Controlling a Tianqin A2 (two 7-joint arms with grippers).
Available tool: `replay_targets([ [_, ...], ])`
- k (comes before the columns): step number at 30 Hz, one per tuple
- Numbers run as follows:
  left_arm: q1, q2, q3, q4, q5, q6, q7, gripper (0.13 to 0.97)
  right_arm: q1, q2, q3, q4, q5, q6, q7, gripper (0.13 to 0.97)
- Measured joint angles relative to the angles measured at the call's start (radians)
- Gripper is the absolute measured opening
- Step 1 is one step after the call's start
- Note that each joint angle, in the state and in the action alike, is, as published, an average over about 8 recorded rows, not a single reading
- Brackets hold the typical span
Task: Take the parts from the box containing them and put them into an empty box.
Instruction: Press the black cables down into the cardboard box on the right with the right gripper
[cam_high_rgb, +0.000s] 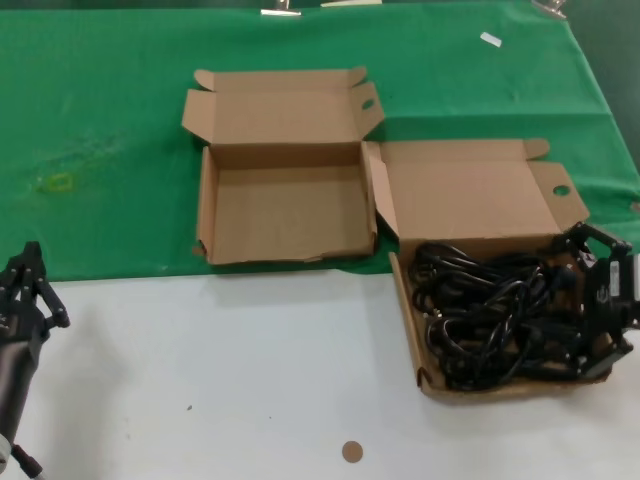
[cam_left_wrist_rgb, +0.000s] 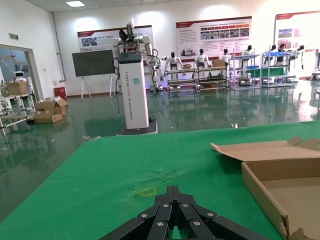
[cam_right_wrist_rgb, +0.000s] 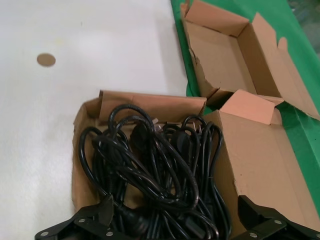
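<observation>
At the lower left of the head view the left arm is parked low over the white part of the bench (cam_high_rgb: 250, 370), wrist pointing away from the robot. Its left claw (cam_high_rgb: 28, 285) has its black fingers drawn together to a tip, holding nothing; the left wrist view shows the same linkage (cam_left_wrist_rgb: 172, 212) meeting in a point above the green cloth (cam_left_wrist_rgb: 110, 175).

In the upper middle of the head view the empty box (cam_high_rgb: 285, 205), a brown corrugated cardboard mailer, lies on the green cloth with its hinged lid folded back and an oval hole (cam_high_rgb: 367, 104) in the lid's ear flap. Its floor is bare cardboard.

Just beside it, toward the right of the frame, the box containing them (cam_high_rgb: 470, 195) straddles the edge of the cloth and the white bench, lid open and leaning back, a small round hole (cam_high_rgb: 560, 190) in its flap. The parts (cam_high_rgb: 490, 315), glossy black power cords in tangled loops, fill its tray.

At the right edge of the head view the right arm reaches in over that tray's far-right side. The right claw (cam_high_rgb: 600, 305) is spread wide, and in the right wrist view one fingertip (cam_right_wrist_rgb: 100, 212) sits among the cords (cam_right_wrist_rgb: 160, 175), the other (cam_right_wrist_rgb: 257, 212) by the lid; it grips nothing.

A small brown disc (cam_high_rgb: 352, 452) lies on the white bench at the lower middle.
</observation>
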Motion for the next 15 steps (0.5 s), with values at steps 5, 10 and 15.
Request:
replay_targets([
  [5,0.0,0.0,0.0,0.0,0.0,0.0,0.0,0.144,0.042,-0.044,0.015,-0.035,-0.063,-0.065,-0.024,0.879],
  [10,0.0,0.0,0.0,0.0,0.0,0.0,0.0,0.144,0.068,-0.083,0.026,-0.062,-0.109,-0.107,-0.041,0.795],
  [15,0.0,0.0,0.0,0.0,0.0,0.0,0.0,0.144,0.083,-0.117,0.034,-0.084,-0.14,-0.138,-0.052,0.709],
])
